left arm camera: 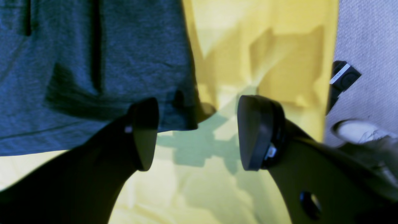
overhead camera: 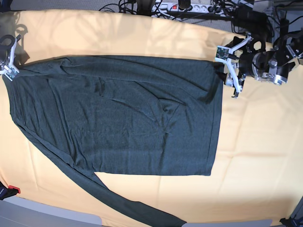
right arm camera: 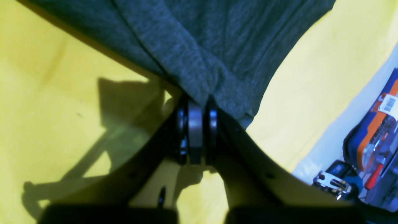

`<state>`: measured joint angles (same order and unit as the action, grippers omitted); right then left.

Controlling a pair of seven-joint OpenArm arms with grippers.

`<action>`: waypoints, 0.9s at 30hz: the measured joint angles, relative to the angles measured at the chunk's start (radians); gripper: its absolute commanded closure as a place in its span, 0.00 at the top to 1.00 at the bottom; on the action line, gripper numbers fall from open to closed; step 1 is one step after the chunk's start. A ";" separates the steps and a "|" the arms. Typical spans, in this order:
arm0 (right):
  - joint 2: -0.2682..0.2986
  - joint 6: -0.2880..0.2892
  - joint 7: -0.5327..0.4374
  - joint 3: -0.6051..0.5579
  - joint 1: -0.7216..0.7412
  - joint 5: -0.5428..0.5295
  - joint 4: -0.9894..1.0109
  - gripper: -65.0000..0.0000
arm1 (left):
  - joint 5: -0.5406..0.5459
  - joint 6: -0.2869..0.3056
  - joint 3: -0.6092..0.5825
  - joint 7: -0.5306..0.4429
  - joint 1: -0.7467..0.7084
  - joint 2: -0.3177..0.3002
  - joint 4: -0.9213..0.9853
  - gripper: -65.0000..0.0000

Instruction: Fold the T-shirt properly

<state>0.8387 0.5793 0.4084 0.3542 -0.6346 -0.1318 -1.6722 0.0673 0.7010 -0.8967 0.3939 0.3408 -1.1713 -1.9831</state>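
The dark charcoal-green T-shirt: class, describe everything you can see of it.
The dark charcoal-green heathered knit T-shirt lies spread and lightly wrinkled on the pale yellow-orange cloth. One long sleeve trails toward the table's near edge. The right gripper is shut on a bunched corner. The left gripper is open over the opposite corner.

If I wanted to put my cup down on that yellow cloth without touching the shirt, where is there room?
Bare yellow cloth lies between the T-shirt hem and the table's edge, below the left tool. Another strip runs above the shirt, below the cables. It is crowded at the shirt's far corner, where the right tool grips the fabric.
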 measured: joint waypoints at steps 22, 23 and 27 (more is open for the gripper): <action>0.000 -0.002 0.003 0.000 0.000 -0.026 0.000 0.00 | -0.013 0.008 0.007 -0.074 0.009 0.089 0.128 0.62; 0.000 -0.003 0.003 0.000 0.000 -0.026 0.000 0.00 | -0.032 0.009 0.007 -0.093 0.008 0.088 0.129 0.61; 0.000 -0.003 0.003 0.000 0.000 -0.026 0.000 0.00 | -0.071 0.006 0.006 -0.106 0.008 0.089 0.129 0.39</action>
<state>0.8387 0.5762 0.4110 0.3542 -0.6346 -0.1577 -1.6722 -0.0040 0.7074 -0.8902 0.2874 0.3492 -1.0821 -1.8542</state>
